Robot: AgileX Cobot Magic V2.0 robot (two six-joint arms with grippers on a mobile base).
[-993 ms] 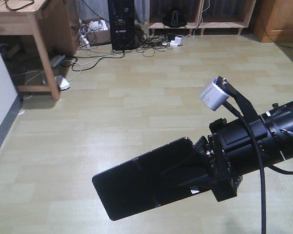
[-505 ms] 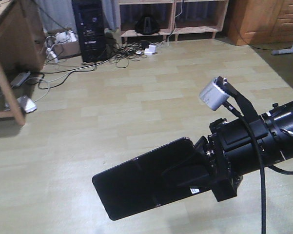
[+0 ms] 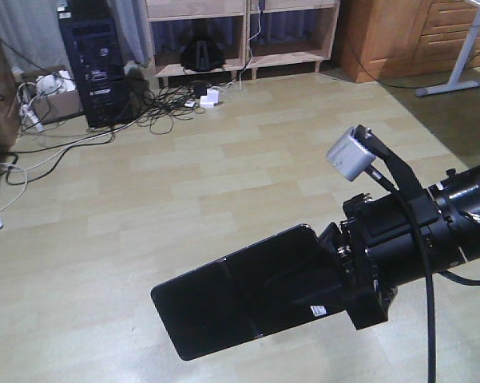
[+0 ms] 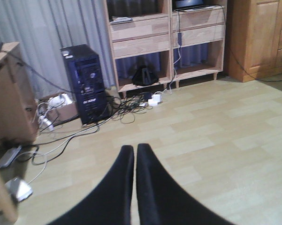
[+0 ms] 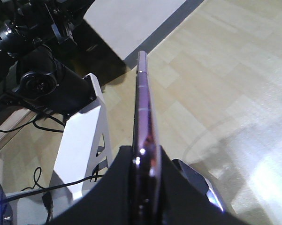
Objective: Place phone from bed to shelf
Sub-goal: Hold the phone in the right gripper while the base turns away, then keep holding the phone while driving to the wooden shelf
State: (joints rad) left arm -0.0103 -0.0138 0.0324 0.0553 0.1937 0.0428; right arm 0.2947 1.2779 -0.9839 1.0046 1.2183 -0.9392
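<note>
Currently my right gripper (image 3: 283,286) is clamped on the phone (image 3: 216,307) above the floor (image 3: 184,199); long axis near-level, free end pointing left and near. Left gripper (image 4: 134,157) closed, empty. Shelf (image 3: 196,8) far.

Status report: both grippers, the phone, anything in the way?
Right gripper shut on phone, above floor. Left gripper shut, empty. Shelf ahead; cables and computer tower near its foot.

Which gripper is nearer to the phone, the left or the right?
Right. The right gripper is shut on the phone, holding one end of it above the floor. The left gripper is shut and empty; no phone shows in its wrist view.
</note>
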